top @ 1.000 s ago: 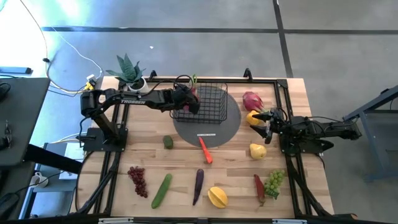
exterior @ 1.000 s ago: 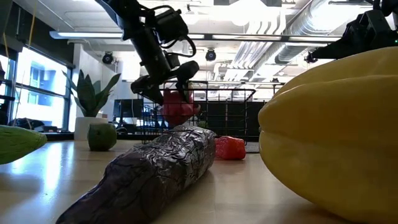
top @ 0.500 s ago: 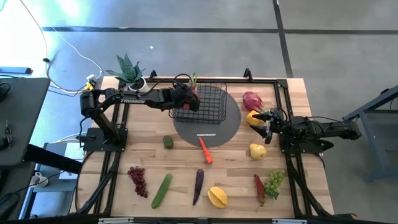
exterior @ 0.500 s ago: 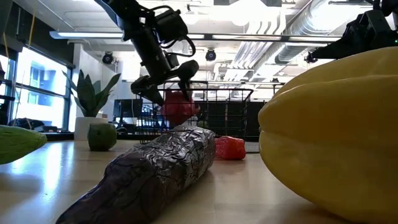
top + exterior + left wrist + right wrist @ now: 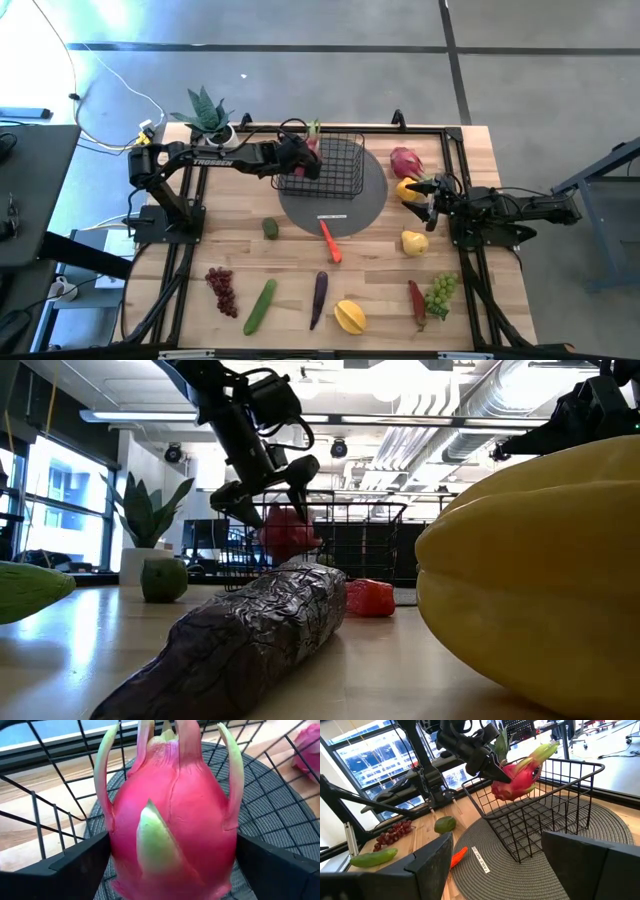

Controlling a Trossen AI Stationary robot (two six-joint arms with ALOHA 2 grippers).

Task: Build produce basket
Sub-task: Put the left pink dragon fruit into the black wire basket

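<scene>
A pink dragon fruit (image 5: 172,815) with green scales sits at the left end of the black wire basket (image 5: 343,168), mostly below its rim (image 5: 570,770). The basket stands on the grey round mat (image 5: 372,202). My left gripper (image 5: 303,160) reaches in from the table's left, slanting down. It is open, with one finger on each side of the fruit (image 5: 515,780). What the fruit rests on is hidden. At the table's right, my right gripper (image 5: 428,195) waits open with nothing between its fingers (image 5: 432,860). My left gripper's fingers (image 5: 75,865) flank the dragon fruit's lower sides (image 5: 117,855), slanting down from the table's left. I cannot tell whether they touch the fruit. The fruit stands with its green tip pointing away from the gripper, in the basket's left end.
Near the right gripper lie a second dragon fruit (image 5: 405,160) and yellow pieces (image 5: 414,242). A carrot (image 5: 330,242) overlaps the mat's near edge. Along the near edge lie red grapes (image 5: 221,288), a cucumber (image 5: 260,305), a purple pod (image 5: 319,298) and green grapes (image 5: 441,292). A potted plant (image 5: 207,112) stands far left.
My left gripper has opened wider around the dragon fruit while staying in place over the basket's left end. The fruit has stayed between the fingers.
</scene>
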